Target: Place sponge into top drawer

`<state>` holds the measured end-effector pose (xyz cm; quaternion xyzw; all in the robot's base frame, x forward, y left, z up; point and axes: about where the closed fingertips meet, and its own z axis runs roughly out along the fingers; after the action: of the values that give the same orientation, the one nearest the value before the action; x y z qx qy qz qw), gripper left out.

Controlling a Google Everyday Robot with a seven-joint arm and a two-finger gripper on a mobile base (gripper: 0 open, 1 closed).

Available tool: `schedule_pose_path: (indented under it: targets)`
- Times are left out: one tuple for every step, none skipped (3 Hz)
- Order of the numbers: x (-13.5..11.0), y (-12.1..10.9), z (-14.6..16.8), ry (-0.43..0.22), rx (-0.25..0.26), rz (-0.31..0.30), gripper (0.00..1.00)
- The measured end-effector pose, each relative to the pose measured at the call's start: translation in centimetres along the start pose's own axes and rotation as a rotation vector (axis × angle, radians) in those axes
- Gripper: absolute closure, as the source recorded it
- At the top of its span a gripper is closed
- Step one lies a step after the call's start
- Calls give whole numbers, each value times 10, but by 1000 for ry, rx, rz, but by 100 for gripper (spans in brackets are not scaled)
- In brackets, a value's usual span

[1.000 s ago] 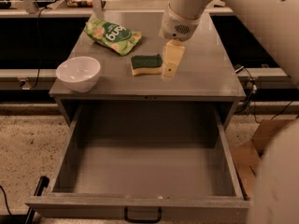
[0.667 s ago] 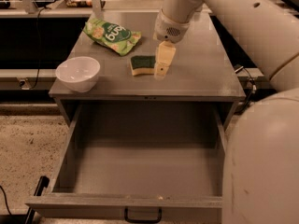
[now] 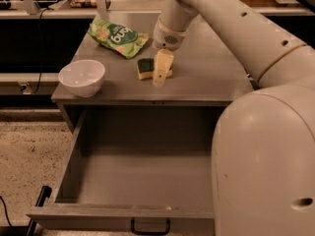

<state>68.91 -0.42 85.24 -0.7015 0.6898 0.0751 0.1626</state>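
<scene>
Now, up front, the drawer (image 3: 142, 178) is pulled wide open, showing its grey bottom, with the black handle (image 3: 150, 226) on the front panel. To the right, the robot's pale body (image 3: 266, 166) fills the corner. Above the drawer, on the worktop (image 3: 211, 80), a white bowl (image 3: 81, 76) sits at the front left. Near the middle lies the sponge (image 3: 144, 68), green side up, yellow foam along its near edge; it is on the worktop, not in the drawer. The gripper (image 3: 162, 69) is down at the sponge's right end, overlapping it from this angle. It may be touching, but clenched or released I cannot tell. Behind, a green bag (image 3: 117, 37) lies flat at the back left, and the arm (image 3: 231, 23) reaches in from the right.
</scene>
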Motion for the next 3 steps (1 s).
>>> schedule_pose_path:
  targets:
    - [-5, -1, 14, 8, -22, -5, 19]
    - [-5, 1, 21, 17, -39, 0, 43]
    - [-9, 11, 17, 10, -49, -17, 67]
